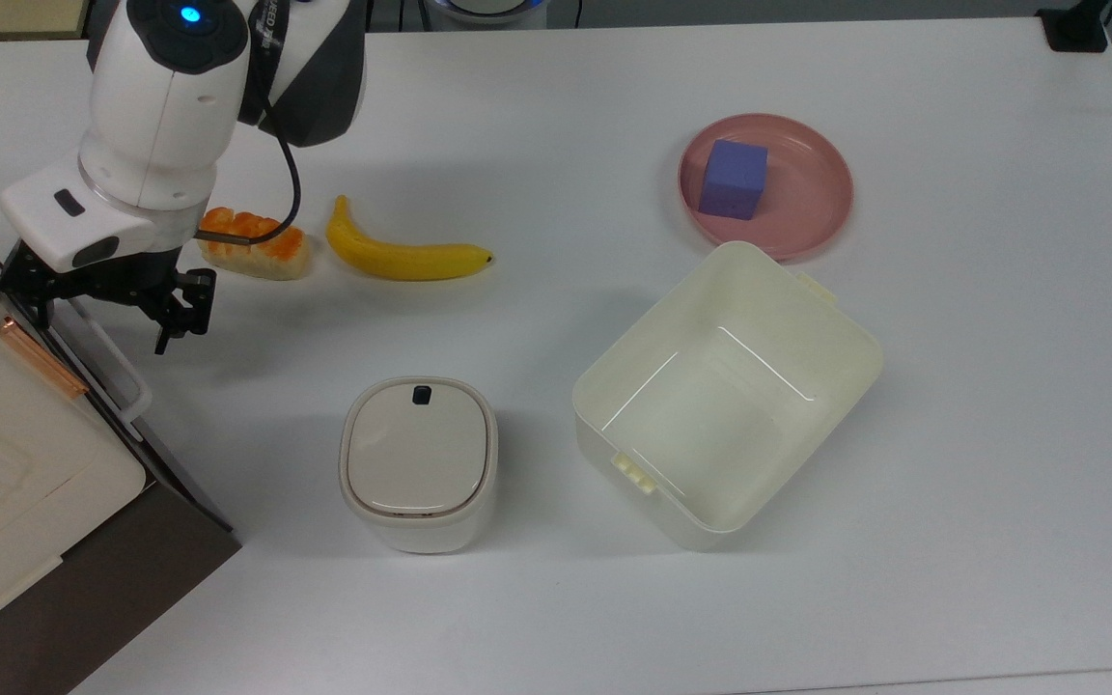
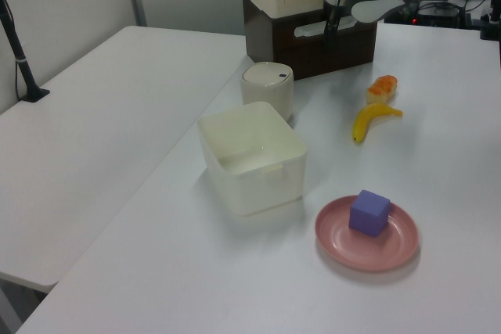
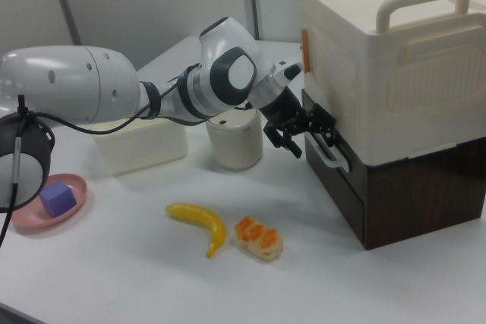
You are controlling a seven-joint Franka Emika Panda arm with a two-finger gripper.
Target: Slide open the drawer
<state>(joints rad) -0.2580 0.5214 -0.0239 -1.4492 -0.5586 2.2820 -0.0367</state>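
We see an evenly and brightly lit scene, with diffuse light falling from above. On the glossy white tabletop (image 1: 952,415) the shadows are soft and pale: a faint one beside the small lidded white container (image 1: 418,463), another along the cream plastic bin (image 1: 725,391), and a broad dim patch under the white robot arm (image 1: 155,116). Thin bright glints line the bin's inner floor edges. The top view is fairly crisp; the left and right views are softer, with mild grain and washed-out whites.

Bare table (image 1: 257,386) before the drawer (image 3: 334,176); lidded white container (image 1: 418,463) near, banana (image 1: 402,256) beside.
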